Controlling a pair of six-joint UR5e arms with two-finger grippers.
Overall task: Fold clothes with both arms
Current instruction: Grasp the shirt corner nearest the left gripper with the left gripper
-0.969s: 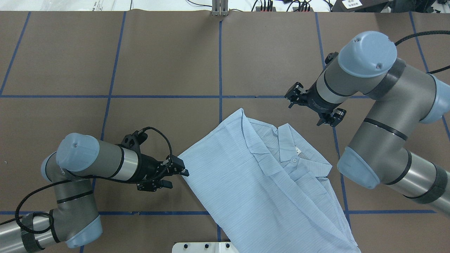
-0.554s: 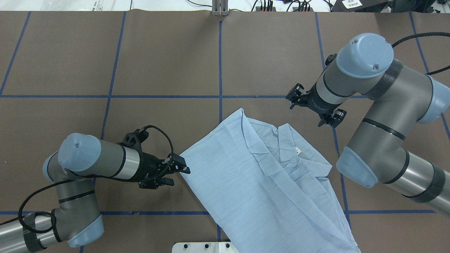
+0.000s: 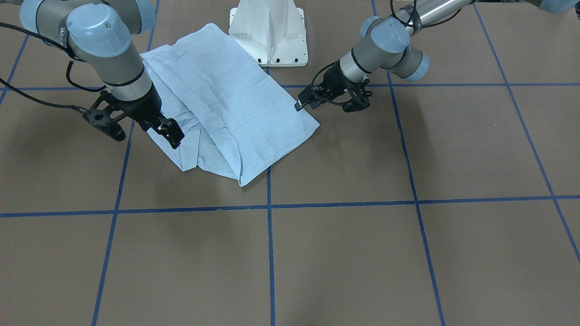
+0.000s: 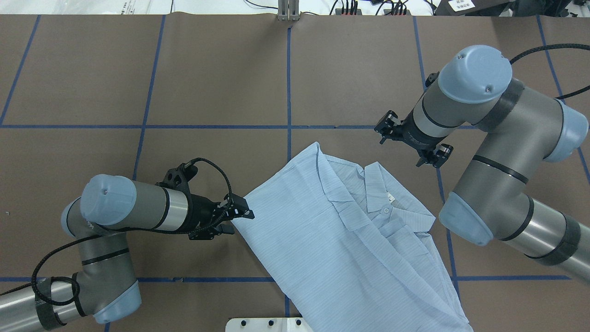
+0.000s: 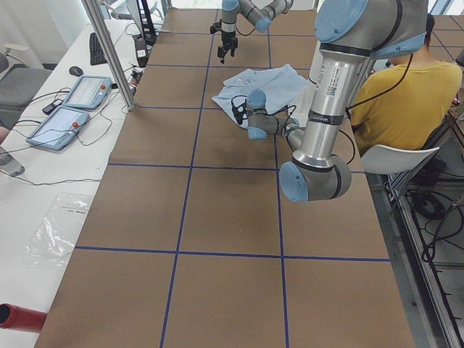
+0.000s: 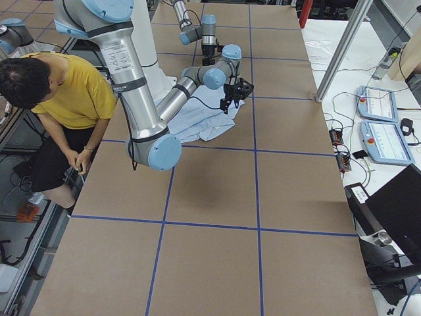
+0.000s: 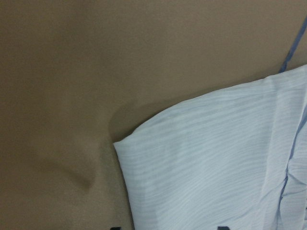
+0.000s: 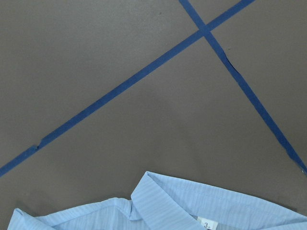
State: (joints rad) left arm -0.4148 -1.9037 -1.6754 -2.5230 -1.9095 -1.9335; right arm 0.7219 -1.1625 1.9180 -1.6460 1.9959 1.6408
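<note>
Light-blue shirt (image 4: 341,240) lies flat on my worktop (image 4: 207,83), near the base. My left claw (image 4: 239,221) has crept in to its corner, spread, gripping nothing. The right claw (image 3: 141,133) hovers spread by the collar. I judge the pinch comes next.

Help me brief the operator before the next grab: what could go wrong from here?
1. The left claw stands open at a flat corner of the shirt; closing might push the thin cloth away or catch only one layer.
2. The right claw holds nothing near the collar; a lift by one arm alone would likely drag the shirt askew.
3. The creases beside the collar could get folded in.
</note>
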